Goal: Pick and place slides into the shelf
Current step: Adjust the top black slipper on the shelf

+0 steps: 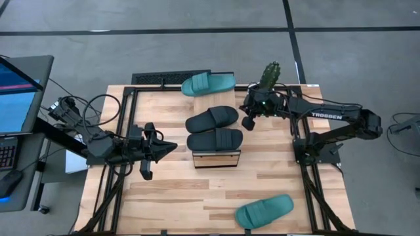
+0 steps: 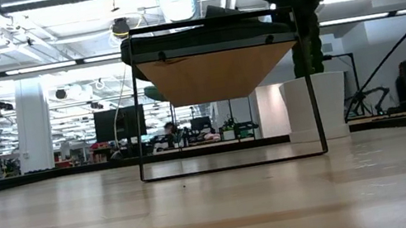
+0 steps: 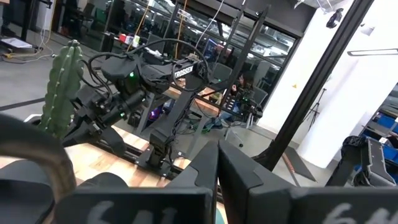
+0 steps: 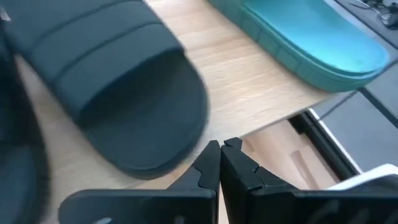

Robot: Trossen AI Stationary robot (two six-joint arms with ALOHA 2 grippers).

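Note:
The shelf (image 1: 216, 159) stands mid-table, its plank running from near to far. On it lie two black slides (image 1: 211, 119) (image 1: 214, 139) side by side and a teal slide (image 1: 207, 84) at its far end. A second teal slide (image 1: 264, 211) lies flat on the table near the right near corner. My right gripper (image 1: 249, 122) is shut and hovers just off the right end of the farther black slide (image 4: 118, 93), with the teal slide (image 4: 311, 43) beyond. My left gripper (image 1: 172, 148) is shut and points at the shelf from the left.
A green cactus (image 1: 270, 75) stands at the far edge behind my right arm. A black grille (image 1: 157, 78) lies at the far left corner. A laptop (image 1: 16, 92) sits off the table's left side. Bare tabletop (image 1: 184, 196) lies between the shelf and the near edge.

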